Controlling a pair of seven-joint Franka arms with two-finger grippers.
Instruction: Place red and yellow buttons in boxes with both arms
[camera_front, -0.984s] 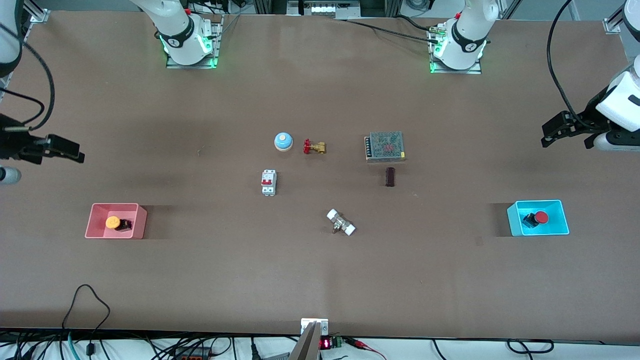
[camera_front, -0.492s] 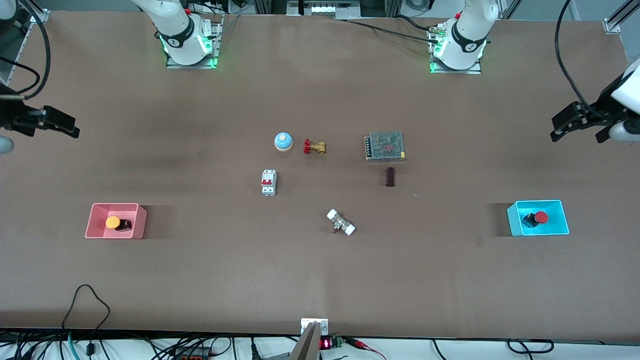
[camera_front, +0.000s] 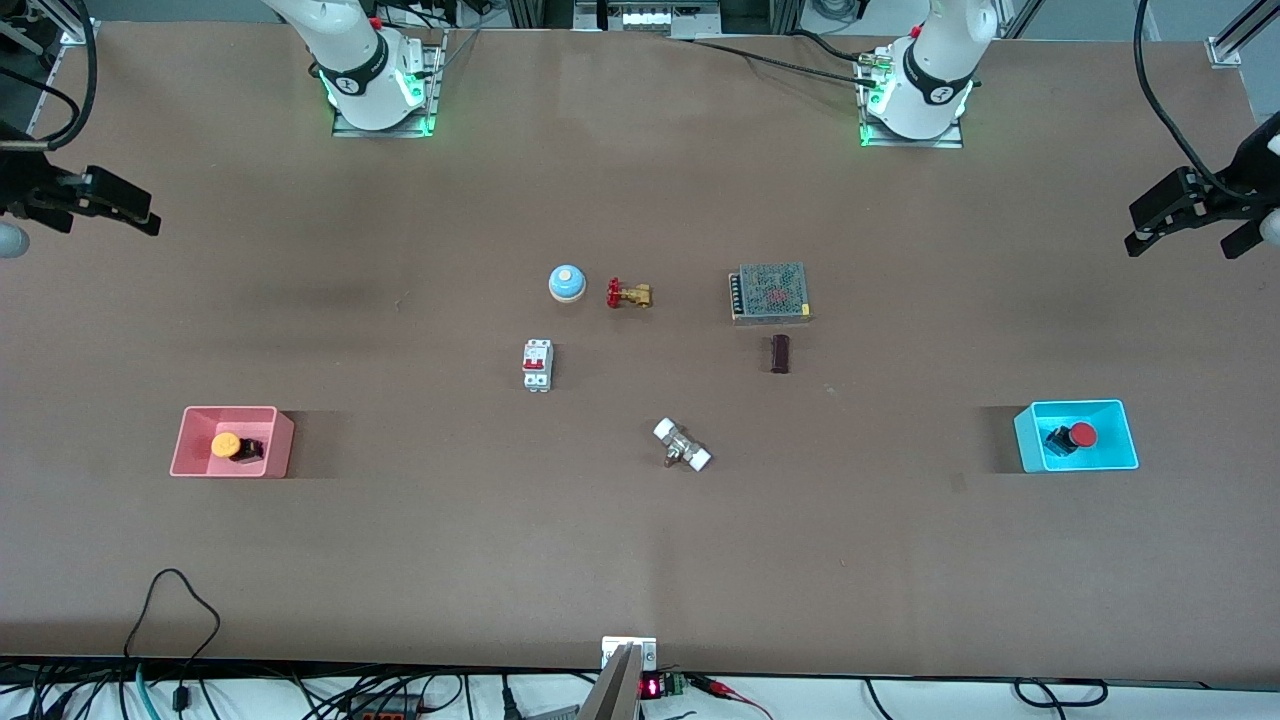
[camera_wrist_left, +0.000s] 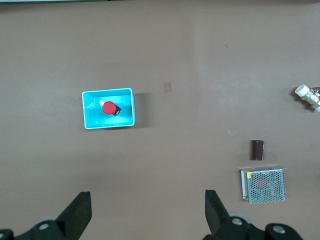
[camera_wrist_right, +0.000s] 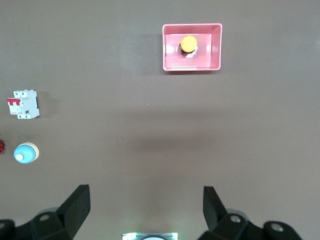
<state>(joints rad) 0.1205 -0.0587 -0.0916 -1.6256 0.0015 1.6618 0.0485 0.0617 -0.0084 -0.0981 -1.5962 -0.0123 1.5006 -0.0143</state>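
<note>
I logged the yellow button (camera_front: 225, 444) lying in the pink box (camera_front: 190, 440) and the red button (camera_front: 1081, 435) in the cyan box (camera_front: 1120, 428), both unmoved. Since the earlier frame, the left gripper (camera_front: 1187, 214) and right gripper (camera_front: 92, 206), both spread empty, had drawn farther from the boxes over their table ends.

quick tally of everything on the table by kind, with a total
push-buttons: 2, yellow button and red button
boxes: 2, pink box and cyan box
bell: 1
brass valve: 1
circuit breaker: 1
power supply: 1
dark cylinder: 1
white-ended fitting: 1
total: 10
</note>
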